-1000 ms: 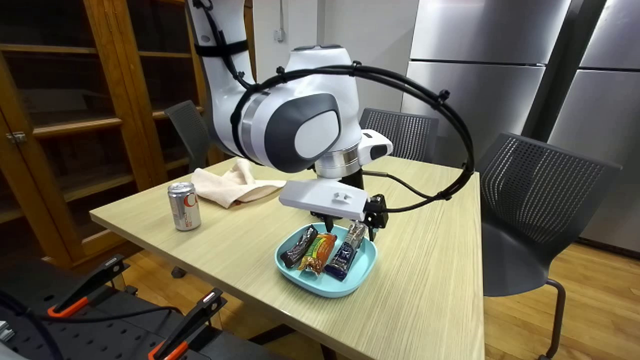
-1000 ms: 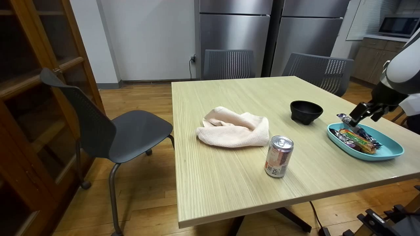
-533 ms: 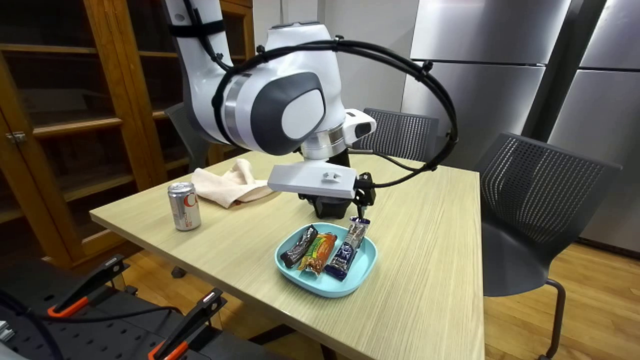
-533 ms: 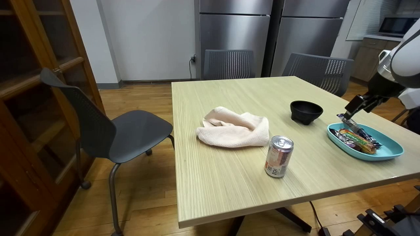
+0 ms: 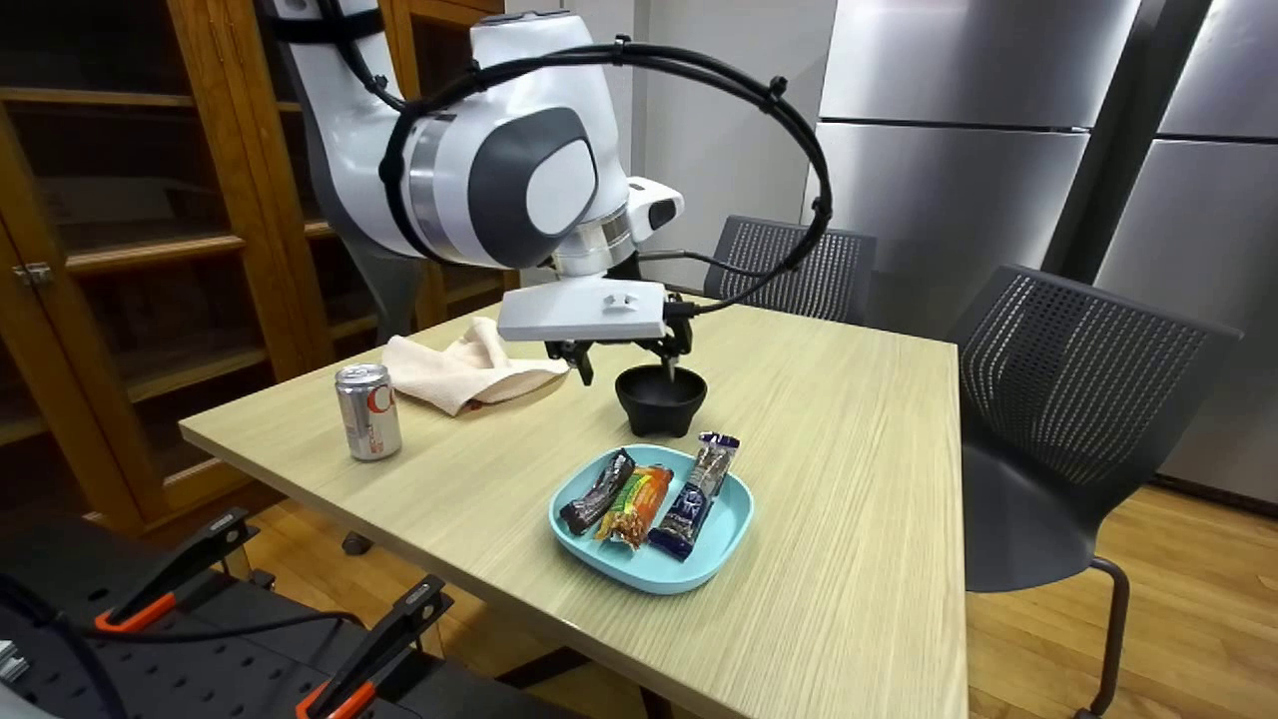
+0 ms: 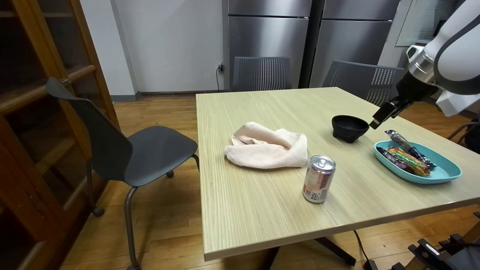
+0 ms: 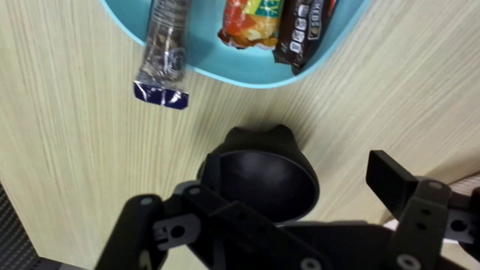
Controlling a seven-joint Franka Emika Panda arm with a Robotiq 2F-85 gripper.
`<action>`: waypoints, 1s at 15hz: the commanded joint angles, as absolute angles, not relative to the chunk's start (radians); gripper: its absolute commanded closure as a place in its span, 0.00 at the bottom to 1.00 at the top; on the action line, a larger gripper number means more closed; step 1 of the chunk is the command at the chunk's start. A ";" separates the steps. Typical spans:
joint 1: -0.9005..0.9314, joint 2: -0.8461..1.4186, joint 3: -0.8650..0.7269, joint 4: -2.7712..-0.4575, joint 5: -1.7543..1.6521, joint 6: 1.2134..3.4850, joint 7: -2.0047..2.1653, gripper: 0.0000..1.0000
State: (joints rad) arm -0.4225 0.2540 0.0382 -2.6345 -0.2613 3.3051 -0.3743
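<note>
My gripper (image 5: 629, 375) hangs in the air by the black bowl (image 5: 659, 407), its jaws wide apart with nothing between them. In the wrist view the left finger overlaps the bowl's (image 7: 266, 183) rim, while the right one stands over the table; contact cannot be told. The turquoise tray (image 7: 240, 77) lies close by. It holds a blue and silver wrapped bar (image 7: 165, 56) whose end sticks out past the rim, an orange and yellow bar (image 7: 249, 22), and a dark brown bar (image 7: 300, 35).
A silver soda can (image 5: 367, 414) stands near the table edge, with a crumpled pale cloth (image 6: 266, 150) beside it. Chairs (image 5: 1058, 419) surround the table (image 6: 262, 210). Black clamps with orange parts (image 5: 379, 649) sit on the dark stand in front.
The open gripper has risen and travelled from above the tray to beside the black bowl, uncovering the blue and silver bar's end. Tray, bars, can and cloth have stayed put.
</note>
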 commanded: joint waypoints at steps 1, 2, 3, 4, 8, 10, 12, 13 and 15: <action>-0.431 0.224 0.112 -2.635 -0.317 3.271 -0.400 0.00; -0.426 0.229 0.125 -2.627 -0.325 3.270 -0.400 0.00; -0.418 0.231 0.130 -2.620 -0.330 3.261 -0.401 0.00; -0.417 0.254 0.112 -2.630 -0.309 3.301 -0.378 0.00; -0.415 0.261 0.112 -2.629 -0.309 3.302 -0.377 0.00; -0.415 0.263 0.111 -2.629 -0.309 3.302 -0.377 0.00; -0.415 0.263 0.110 -2.629 -0.309 3.302 -0.377 0.00; -0.415 0.263 0.110 -2.629 -0.309 3.302 -0.377 0.00; -0.441 0.273 0.137 -2.611 -0.320 3.288 -0.378 0.00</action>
